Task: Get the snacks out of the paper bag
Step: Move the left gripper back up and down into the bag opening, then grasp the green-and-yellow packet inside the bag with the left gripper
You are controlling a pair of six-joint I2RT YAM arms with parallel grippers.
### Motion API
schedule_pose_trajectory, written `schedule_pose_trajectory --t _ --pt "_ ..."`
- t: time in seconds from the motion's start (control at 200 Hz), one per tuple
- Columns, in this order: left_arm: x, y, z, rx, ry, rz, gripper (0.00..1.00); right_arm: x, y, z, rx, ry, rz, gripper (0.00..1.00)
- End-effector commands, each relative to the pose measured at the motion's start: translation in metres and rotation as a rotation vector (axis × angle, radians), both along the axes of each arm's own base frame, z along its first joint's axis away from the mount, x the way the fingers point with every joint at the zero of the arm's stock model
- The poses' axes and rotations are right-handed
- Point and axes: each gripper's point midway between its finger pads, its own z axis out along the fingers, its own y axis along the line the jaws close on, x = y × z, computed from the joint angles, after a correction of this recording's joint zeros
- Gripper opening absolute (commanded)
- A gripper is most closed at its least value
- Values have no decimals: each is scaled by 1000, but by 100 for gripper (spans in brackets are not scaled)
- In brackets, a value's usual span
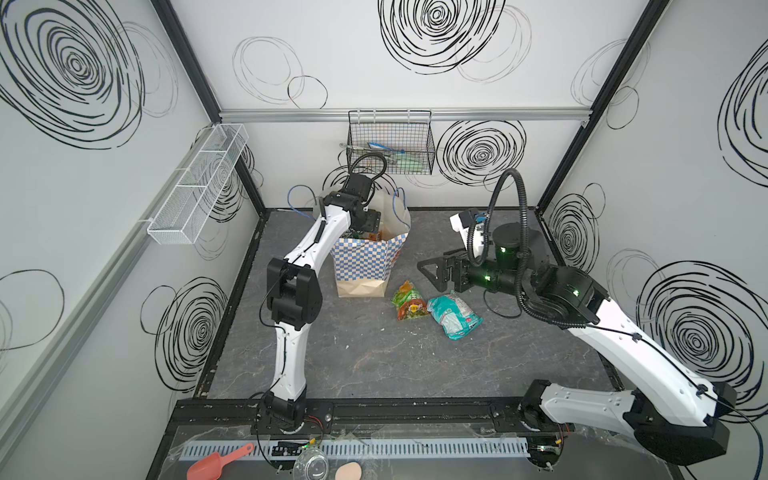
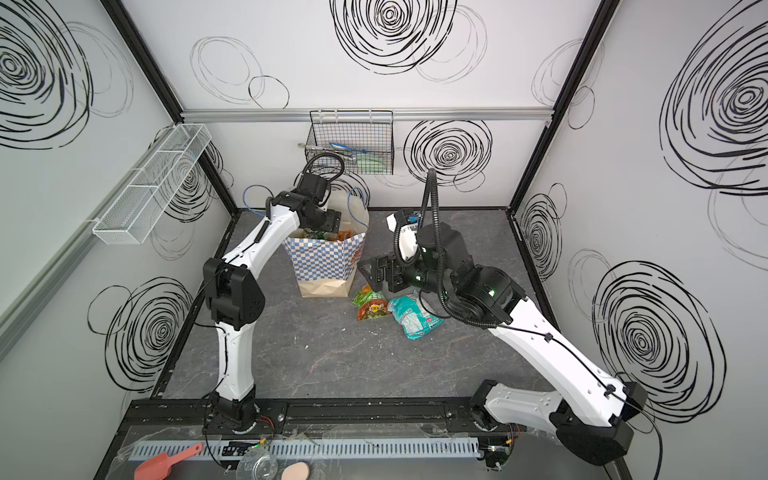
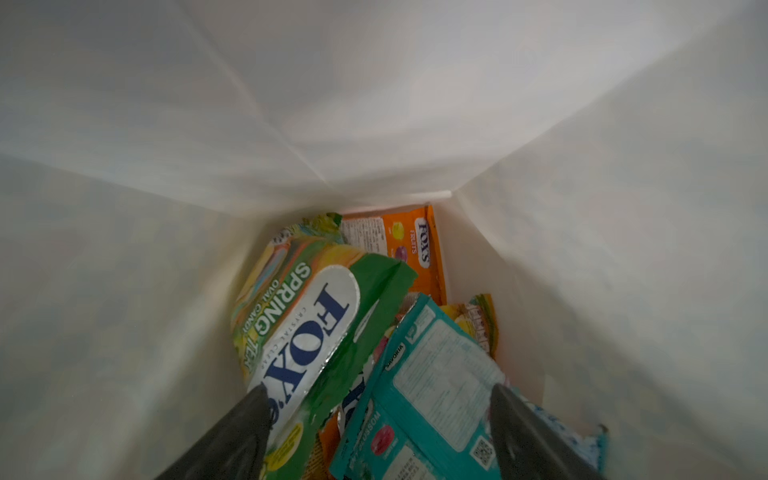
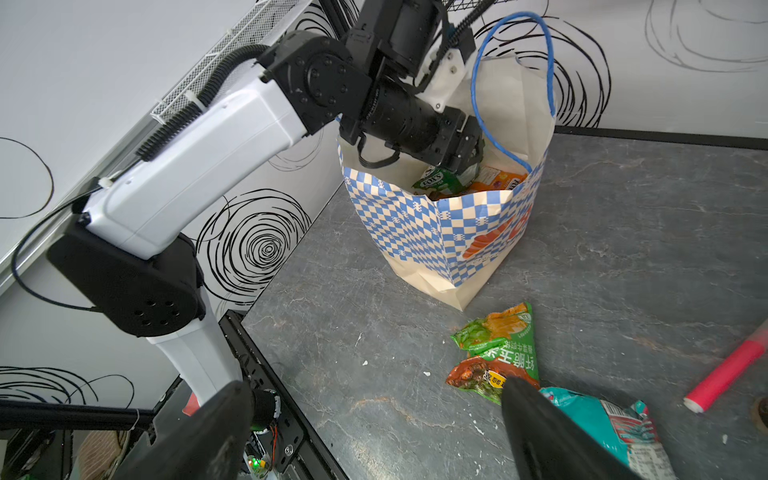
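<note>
Inside the paper bag [image 1: 365, 266], low down: my left pincer [image 3: 378, 388] reaches through the open mouth and points at the snacks packed there. The bag stands upright on its tan base toward the back of the bench [image 1: 374, 357] with its mouth up. The only way in is from above, hence my steep wrist. One blue cord handle [image 4: 515, 83] loops up just beside the wrist and looks like a possible snag.

Contents, left wrist view:
- A green candy packet [image 3: 307, 316] leans against the cream wall.
- A teal packet [image 3: 432, 382] lies beside it, partly overlapping.
- An orange packet [image 3: 411, 245] stands in the far corner.
- A yellowish packet is mostly hidden.

My judgement is that the narrow bag props them on edge.

Left pincer: the jaws are spread wide and grasp nothing. The green and teal packets lie between them. One finger [image 3: 249, 432] is at the green packet's face, but I cannot tell whether it touches.

Right pincer [image 4: 374, 384]: released, with the jaws wide and empty. It hovers high over the bench near the bag. Two snacks are already out and lie side by side there, a green-and-orange packet [image 1: 409, 301] and a second teal packet [image 1: 455, 316]. I judge this arm holds off so the left arm has room. A red marker pen [image 4: 727, 370] lies further off and is not my concern.
</note>
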Motion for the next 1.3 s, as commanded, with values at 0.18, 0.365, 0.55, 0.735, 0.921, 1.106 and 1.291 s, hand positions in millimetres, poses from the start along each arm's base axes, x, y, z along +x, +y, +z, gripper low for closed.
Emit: schedule_pose_trajectory --t 0.18,0.365,0.55,0.735,0.921,1.106,1.291 --pt "-8 10 -54 49 142 -32 86 -7 -1 0 7 -1 23 97" --pt "-10 20 -82 61 201 -20 87 -10 2 0 22 3 33 97" --pt "-17 29 -111 89 256 -23 89 -12 4 -4 29 11 34 97" --pt "-29 37 -139 102 313 -17 91 -14 5 -4 30 9 36 97" --pt "-40 43 -162 103 369 -12 92 -15 6 -5 33 9 37 97" --pt "-47 40 -177 92 410 -23 83 -15 6 -4 38 6 37 97" --pt "-45 34 -168 54 381 -27 51 -16 4 -2 43 -5 31 97"
